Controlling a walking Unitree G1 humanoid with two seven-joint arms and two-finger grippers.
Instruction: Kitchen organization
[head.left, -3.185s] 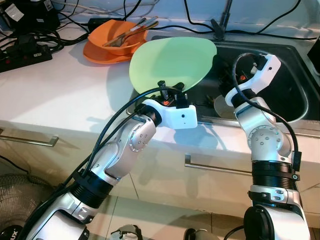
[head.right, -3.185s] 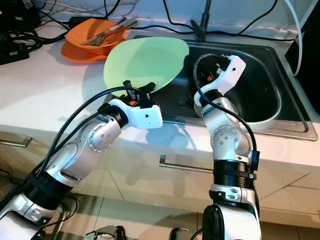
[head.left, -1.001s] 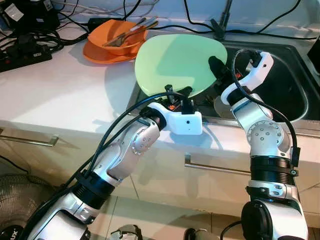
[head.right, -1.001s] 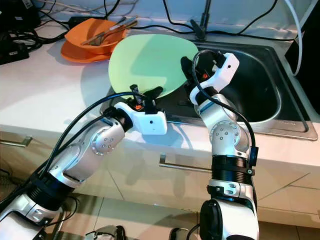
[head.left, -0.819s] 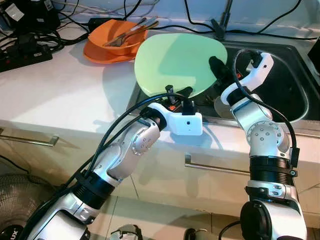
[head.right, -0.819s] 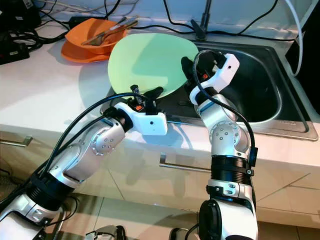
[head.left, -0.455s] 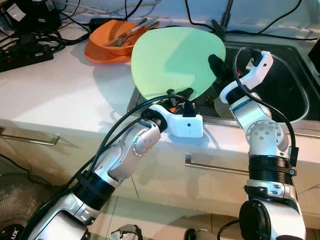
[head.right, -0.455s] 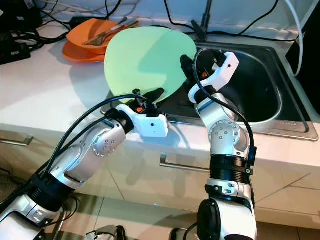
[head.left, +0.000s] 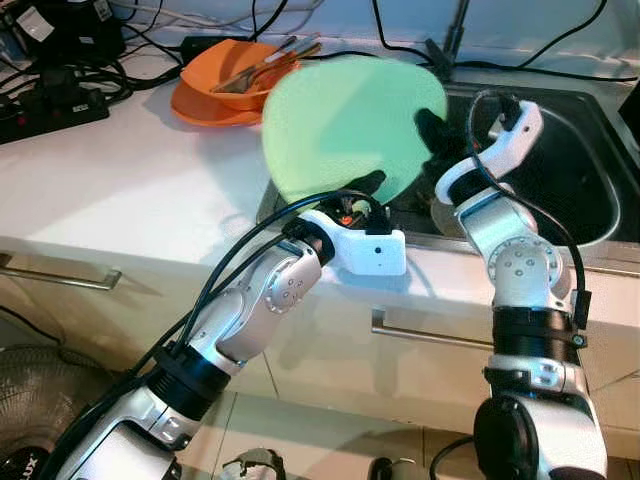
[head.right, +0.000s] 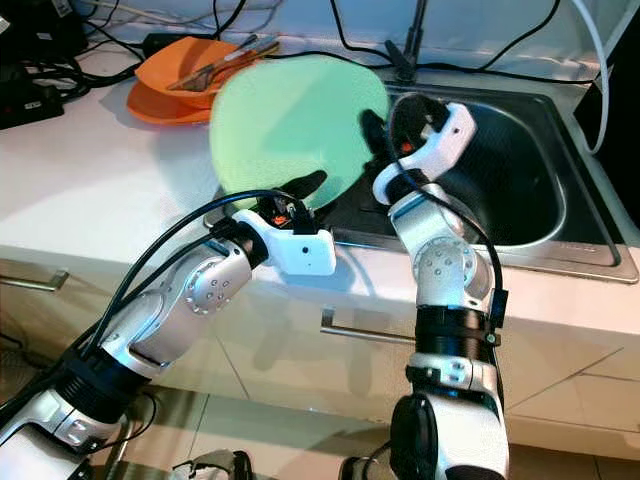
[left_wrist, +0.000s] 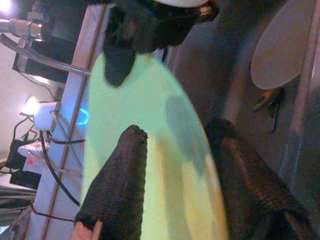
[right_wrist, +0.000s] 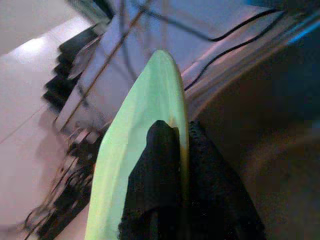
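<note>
Green plate (head.left: 335, 125) tilted on edge between both tools.

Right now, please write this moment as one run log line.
left gripper: open around green plate's edge | right gripper: shut on green plate | plate: tilted above sink edge

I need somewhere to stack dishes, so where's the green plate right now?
The green plate is held tilted above the sink's left edge, gripped by the right gripper with the left gripper open around its edge, near the orange bowl.

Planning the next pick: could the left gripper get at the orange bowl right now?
Probably not: the left gripper is open around the green plate's near rim, as the right gripper grips its far side. The orange bowl sits beyond it.
</note>
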